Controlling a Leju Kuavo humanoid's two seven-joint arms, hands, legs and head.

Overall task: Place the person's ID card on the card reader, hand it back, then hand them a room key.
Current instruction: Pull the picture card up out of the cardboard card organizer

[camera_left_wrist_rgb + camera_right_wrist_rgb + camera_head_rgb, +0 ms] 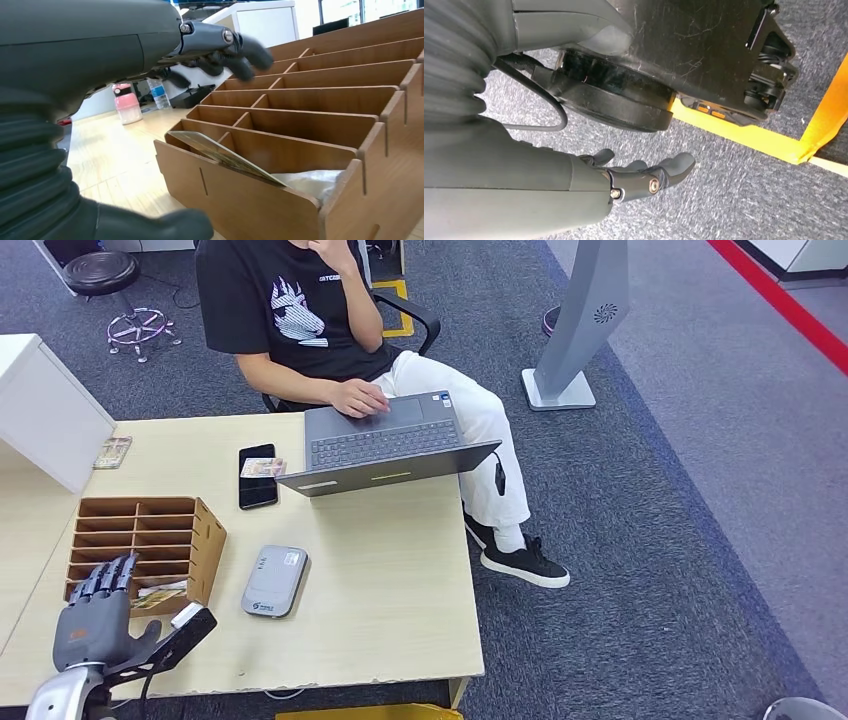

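ID card (262,468) on the tabletop (400,570) — lying partly on a black phone (257,478), just beside the laptop (385,445).
Card reader (274,581) sits grey and flat near the wooden organizer (145,540), apart from the ID card. Room key card (225,156) leans tilted in the organizer's nearest slot. Left hand (97,615) over that organizer, fingers spread, holding nothing. Right hand (644,175) hangs above carpet — fingers loosely apart, empty. Person (300,310) has a hand on the laptop.
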